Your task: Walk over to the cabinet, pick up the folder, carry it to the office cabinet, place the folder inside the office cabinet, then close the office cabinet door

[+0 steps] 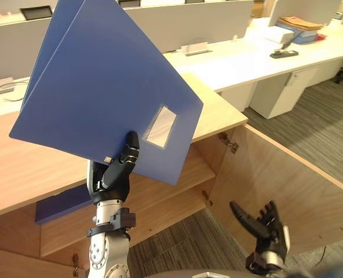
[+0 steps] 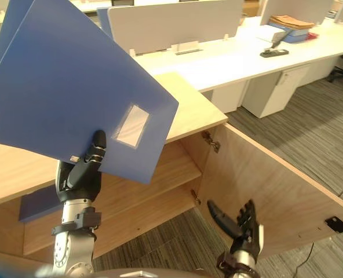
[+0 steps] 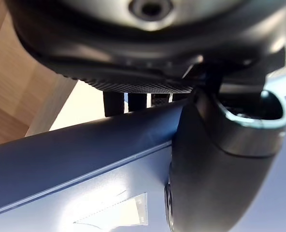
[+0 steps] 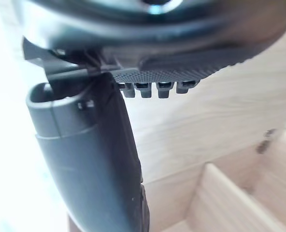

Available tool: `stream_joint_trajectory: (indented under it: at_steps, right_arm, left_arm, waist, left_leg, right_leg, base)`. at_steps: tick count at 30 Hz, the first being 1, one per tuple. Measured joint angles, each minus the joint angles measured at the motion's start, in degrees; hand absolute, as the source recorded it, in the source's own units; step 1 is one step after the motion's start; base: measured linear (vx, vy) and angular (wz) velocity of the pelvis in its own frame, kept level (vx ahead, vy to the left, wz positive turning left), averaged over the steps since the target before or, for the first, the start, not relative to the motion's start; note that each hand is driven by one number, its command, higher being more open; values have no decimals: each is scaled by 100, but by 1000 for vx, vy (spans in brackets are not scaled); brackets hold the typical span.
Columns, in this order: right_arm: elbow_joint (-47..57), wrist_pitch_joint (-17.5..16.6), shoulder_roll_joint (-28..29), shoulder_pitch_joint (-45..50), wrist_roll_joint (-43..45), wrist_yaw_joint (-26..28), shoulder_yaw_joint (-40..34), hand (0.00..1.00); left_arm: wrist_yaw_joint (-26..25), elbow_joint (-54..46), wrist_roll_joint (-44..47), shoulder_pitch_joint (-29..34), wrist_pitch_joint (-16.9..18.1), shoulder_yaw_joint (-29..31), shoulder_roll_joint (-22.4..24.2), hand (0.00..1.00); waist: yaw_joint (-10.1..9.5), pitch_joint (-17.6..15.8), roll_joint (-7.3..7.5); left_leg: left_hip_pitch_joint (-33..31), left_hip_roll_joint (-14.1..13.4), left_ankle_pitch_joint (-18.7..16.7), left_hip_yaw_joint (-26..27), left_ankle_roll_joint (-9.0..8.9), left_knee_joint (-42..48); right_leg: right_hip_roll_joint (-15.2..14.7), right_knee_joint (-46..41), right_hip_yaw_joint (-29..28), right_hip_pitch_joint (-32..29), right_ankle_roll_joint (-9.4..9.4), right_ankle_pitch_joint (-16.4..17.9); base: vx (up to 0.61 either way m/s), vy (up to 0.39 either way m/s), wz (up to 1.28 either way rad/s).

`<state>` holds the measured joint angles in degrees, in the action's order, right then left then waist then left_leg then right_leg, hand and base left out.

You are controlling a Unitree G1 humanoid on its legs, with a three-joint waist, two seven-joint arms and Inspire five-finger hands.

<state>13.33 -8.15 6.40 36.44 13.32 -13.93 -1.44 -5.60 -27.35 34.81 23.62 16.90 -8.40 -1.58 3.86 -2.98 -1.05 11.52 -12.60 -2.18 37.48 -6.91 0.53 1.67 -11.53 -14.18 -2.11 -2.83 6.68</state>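
Room: open-plan office, white desks (image 1: 247, 63) behind a wooden office cabinet (image 1: 218, 111), door (image 1: 287, 185) swung open.
Folder: blue folder (image 1: 102, 87) above the shelf (image 1: 183, 168), lower edge pinched in left hand (image 1: 115, 172), thumb in front, fingers (image 3: 128, 100) behind.
Spare: right hand (image 1: 264, 226) beside the door, fingers spread, empty.
Risk: slipping from so thin a pinch; catching a corner on the shelf.

The folder (image 1: 96, 81) is cut off on top.

A flat blue folder (image 1: 60, 204) lies on the open cabinet's shelf (image 1: 192, 166).
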Motion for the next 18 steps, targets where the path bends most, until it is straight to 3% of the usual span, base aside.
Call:
stream_joint_trajectory:
  at_steps: [7,10,15,18]
  right_arm:
    - [1532,-18,-100,107,-675,-129,683,100]
    - [2052,-18,-445,-15,-705,-73,724,100]
    - [2692,-305,-1309,-1372,-554,178,-64,100]
    - [2747,-760,-1822,-2446,-112,320,-302,100]
  left_arm:
    - [-4,2,57,-8,-11,23,-7,0]
    - [24,60,52,-20,-28,32,-70,0]
    - [412,564,40,-403,-135,91,-560,0]
    - [701,890,-83,-799,-261,79,-806,0]
  waist:
    - [-3,-17,-85]
    - [-16,-1,-143]
    - [-41,139,-217]
    - [-44,194,-234]
  left_leg:
    - [42,-125,-41,147,-30,116]
    - [32,-122,-58,148,-25,148]
    - [-37,-97,-59,104,-20,154]
    - [-80,-69,-41,9,7,150]
  right_leg:
    - [134,-119,-111,-89,-26,16]
    - [128,-124,-122,-95,-27,17]
    - [107,-113,-120,-111,-73,-18]
    - [60,-56,-54,-78,-123,-63]
  base:
    - [-15,-80,-14]
    - [-36,-49,-1]
    - [-30,-24,3]
    - [-42,-17,14]
